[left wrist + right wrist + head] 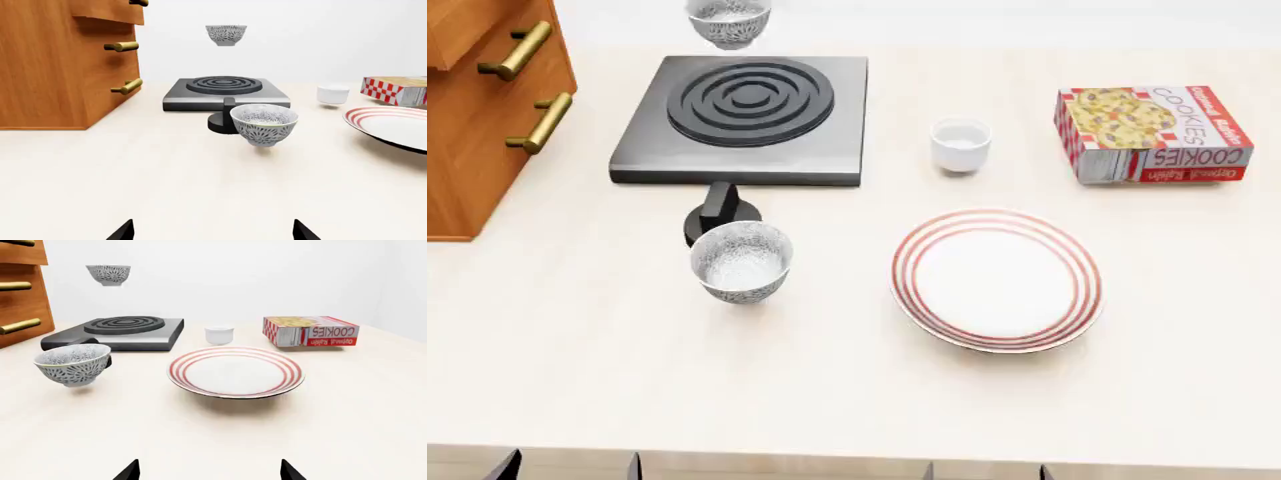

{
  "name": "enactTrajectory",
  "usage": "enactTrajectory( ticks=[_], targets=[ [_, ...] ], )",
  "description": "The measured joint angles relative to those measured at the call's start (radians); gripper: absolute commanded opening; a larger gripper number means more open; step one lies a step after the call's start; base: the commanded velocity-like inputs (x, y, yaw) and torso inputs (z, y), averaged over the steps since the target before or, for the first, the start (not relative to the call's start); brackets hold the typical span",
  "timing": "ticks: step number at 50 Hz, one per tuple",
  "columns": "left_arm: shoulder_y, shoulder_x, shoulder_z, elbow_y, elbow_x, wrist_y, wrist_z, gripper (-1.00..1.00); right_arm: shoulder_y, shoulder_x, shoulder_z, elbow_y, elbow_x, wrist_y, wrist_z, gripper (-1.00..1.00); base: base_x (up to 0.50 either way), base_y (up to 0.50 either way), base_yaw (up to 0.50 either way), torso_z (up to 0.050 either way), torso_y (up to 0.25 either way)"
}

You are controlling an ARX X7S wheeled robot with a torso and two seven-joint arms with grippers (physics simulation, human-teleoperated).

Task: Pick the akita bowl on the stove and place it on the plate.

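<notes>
One akita bowl (727, 20) (225, 35) (108, 275), white with dark floral speckle, hangs in the air over the far edge of the stove (641, 150) (200, 97), touching nothing. Its twin bowl (741, 262) (263, 125) sits just in front of the black knob (721, 215). The red-ringed plate (997, 222) (233, 352) lies to the right of the twin. My left gripper (213, 235) (570, 468) and right gripper (210, 472) (988, 472) are open at the table's near edge, far from both bowls, holding nothing.
A wooden drawer cabinet (481, 100) with brass handles stands left of the stove. A small white cup (961, 145) is right of the stove, and a cookie box (1154, 135) lies at the far right. Bare tabletop runs between the grippers and the objects.
</notes>
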Motion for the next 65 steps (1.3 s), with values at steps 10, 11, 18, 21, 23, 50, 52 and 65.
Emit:
enactTrajectory(
  ticks=[10, 11, 18, 21, 23, 50, 52, 65],
  targets=[
    [-0.001, -0.019, 0.023, -0.001, -0.023, -0.003, -0.021, 1.00, -0.002, 0.019, -0.024, -0.004, 0.018, 0.001, 0.024, 1.00, 0.00, 0.00, 0.00, 0.000, 0.000],
    [-0.001, -0.021, 0.025, -0.001, -0.026, -0.004, -0.024, 1.00, -0.002, 0.022, -0.026, -0.004, 0.020, 0.001, 0.027, 1.00, 0.00, 0.00, 0.00, 0.000, 0.000],
    [-0.002, -0.035, 0.042, -0.001, -0.043, -0.006, -0.041, 1.00, -0.003, 0.037, -0.045, -0.008, 0.033, 0.001, 0.046, 1.00, 0.00, 0.00, 0.00, 0.000, 0.000],
    [-0.003, -0.041, 0.048, -0.001, -0.048, -0.006, -0.049, 1.00, -0.003, 0.043, -0.052, -0.008, 0.039, 0.001, 0.053, 1.00, 0.00, 0.00, 0.00, 0.000, 0.000],
    [-0.004, -0.042, 0.050, -0.002, -0.048, -0.007, -0.053, 1.00, -0.003, 0.045, -0.054, -0.008, 0.040, 0.001, 0.055, 1.00, 0.00, 0.00, 0.00, 0.000, 0.000],
    [-0.018, -0.073, 0.092, -0.003, -0.061, -0.046, -0.109, 1.00, 0.032, 0.083, -0.108, -0.011, 0.045, 0.051, 0.079, 1.00, 0.00, 0.00, 0.00, 0.000, 0.000],
    [-0.018, -0.076, 0.096, -0.005, -0.062, -0.045, -0.113, 1.00, 0.054, 0.085, -0.119, -0.035, 0.035, 0.090, 0.082, 1.00, 0.00, 0.00, 0.00, 0.000, 0.000],
    [-0.020, -0.093, 0.115, -0.011, -0.077, -0.040, -0.133, 1.00, 0.330, 0.076, -0.160, -0.264, 0.024, 0.480, 0.077, 1.00, 0.00, 0.00, 0.00, 0.000, 0.000]
  ],
)
